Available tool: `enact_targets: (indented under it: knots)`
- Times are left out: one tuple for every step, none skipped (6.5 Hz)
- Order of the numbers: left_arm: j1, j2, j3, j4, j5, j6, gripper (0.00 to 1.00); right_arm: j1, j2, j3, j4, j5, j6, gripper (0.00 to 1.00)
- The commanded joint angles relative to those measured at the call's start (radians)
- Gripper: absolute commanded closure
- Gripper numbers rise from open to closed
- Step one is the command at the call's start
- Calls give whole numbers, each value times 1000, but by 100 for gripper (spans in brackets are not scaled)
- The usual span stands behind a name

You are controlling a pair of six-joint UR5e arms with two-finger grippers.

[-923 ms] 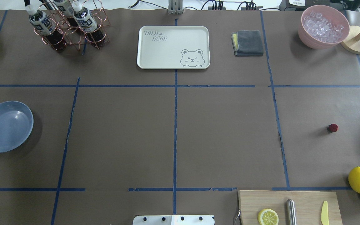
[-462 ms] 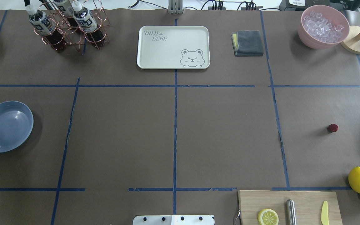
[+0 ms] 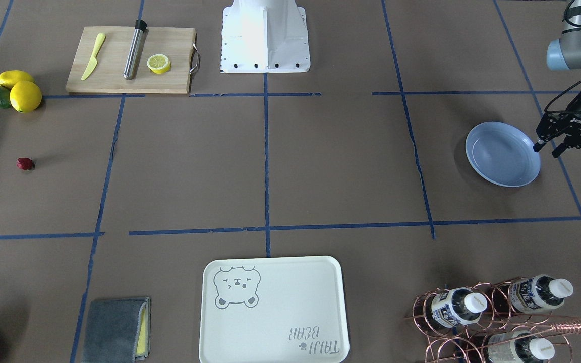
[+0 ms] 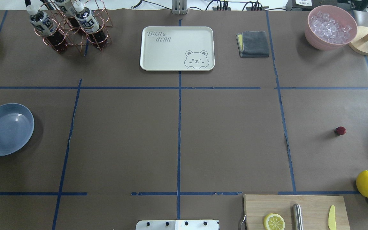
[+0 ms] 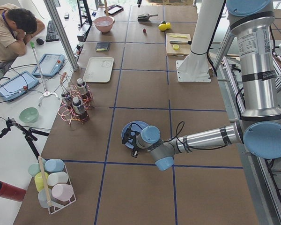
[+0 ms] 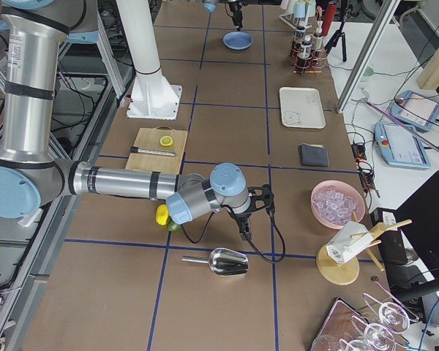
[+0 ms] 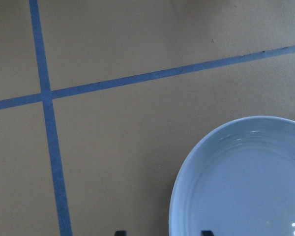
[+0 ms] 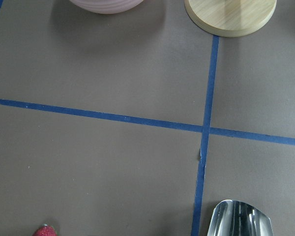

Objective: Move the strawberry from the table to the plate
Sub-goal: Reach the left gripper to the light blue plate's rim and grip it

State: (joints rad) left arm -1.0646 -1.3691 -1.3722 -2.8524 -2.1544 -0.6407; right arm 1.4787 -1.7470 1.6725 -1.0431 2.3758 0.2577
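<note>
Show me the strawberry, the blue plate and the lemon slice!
strawberry (image 4: 340, 130), overhead view, its red middle.
blue plate (image 4: 6, 129), overhead view, its bare middle.
lemon slice (image 4: 273, 221), overhead view, its cut face.

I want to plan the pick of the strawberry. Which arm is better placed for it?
Right. The right hand hangs near the strawberry, which shows at the edge of its wrist view. The left hand is far off, beside the plate.
</note>
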Motion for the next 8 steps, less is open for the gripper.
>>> enact_targets:
  knots:
    - [47,-7,5,1,43,-4,63,0,-3,1,2,0,-2,0]
    - [48,-8,5,-13,44,-75,100,0,-6,1,23,0,2,0]
    - [49,-13,1,-21,44,-85,100,0,-14,3,50,0,8,0]
    - [49,-16,-34,-21,33,-97,100,0,-14,1,51,0,6,0]
    - [49,-19,-135,22,0,-172,100,0,-16,1,51,0,6,0]
    - [49,-56,-271,176,-43,-227,100,0,-22,1,52,2,6,0]
    - [67,-112,-397,364,-39,-253,100,0,-26,1,52,2,8,0]
    - [145,-210,-475,498,-12,-375,100,0,-29,1,52,5,8,0]
